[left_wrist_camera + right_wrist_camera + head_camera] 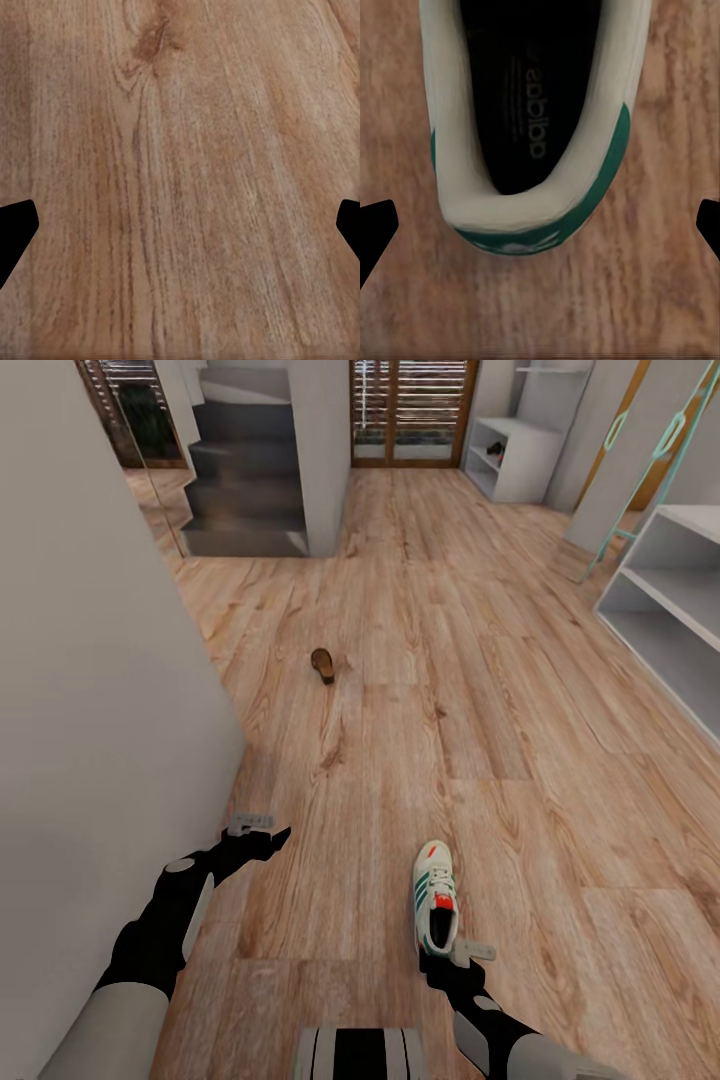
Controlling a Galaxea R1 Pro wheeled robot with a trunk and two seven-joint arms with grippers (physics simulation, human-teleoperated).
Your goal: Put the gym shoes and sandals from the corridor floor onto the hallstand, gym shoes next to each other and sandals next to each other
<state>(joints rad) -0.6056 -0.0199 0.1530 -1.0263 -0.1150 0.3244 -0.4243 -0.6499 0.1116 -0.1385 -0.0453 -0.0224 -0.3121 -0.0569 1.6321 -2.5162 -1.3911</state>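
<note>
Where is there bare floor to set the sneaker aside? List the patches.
Widest: the floor between the sandal and the rack. Also the strip between the sneaker and the left gripper, which hangs open over bare planks. Tightest: the sneaker's heel, where the right gripper sits open.

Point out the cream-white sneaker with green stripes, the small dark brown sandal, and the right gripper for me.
cream-white sneaker with green stripes [436, 896], head view, on its laced upper.
small dark brown sandal [323, 664], head view, on its middle.
right gripper [447, 956], head view, between the fingertips, just behind the sneaker's heel.
</note>
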